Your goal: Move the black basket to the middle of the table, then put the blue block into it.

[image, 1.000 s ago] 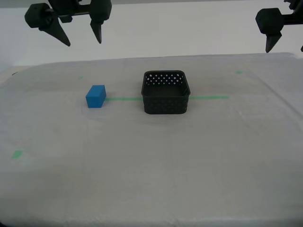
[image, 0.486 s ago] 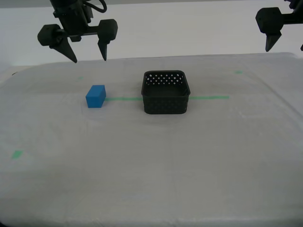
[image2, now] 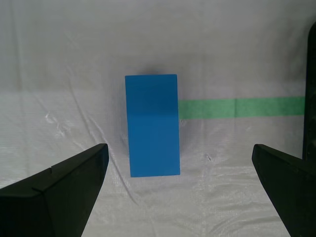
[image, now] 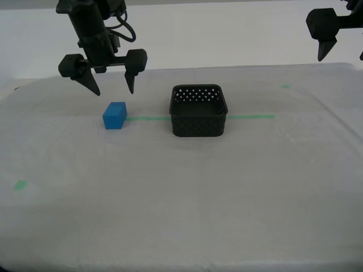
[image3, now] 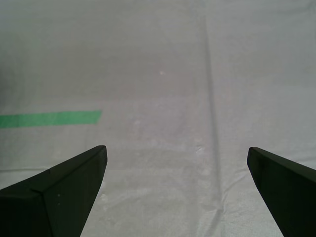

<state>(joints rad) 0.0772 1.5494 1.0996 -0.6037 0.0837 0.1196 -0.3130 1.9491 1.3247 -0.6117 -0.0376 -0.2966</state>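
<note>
One black basket point(image: 198, 111), one blue block point(image: 114, 115) and two end effectors, my second end effector point(image: 110, 86) and my first end effector point(image: 340, 54), show over one surface point(image: 181, 192). On the surface: one green tape line point(image: 249, 117) and three small green tape bits.

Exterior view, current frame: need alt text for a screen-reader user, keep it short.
My second gripper, jaws open, hangs just above the blue block on the cloth-covered table. The empty black basket sits on the green tape line, toward the exterior view's right of the block. My first gripper stays high at that view's upper right corner.
</note>
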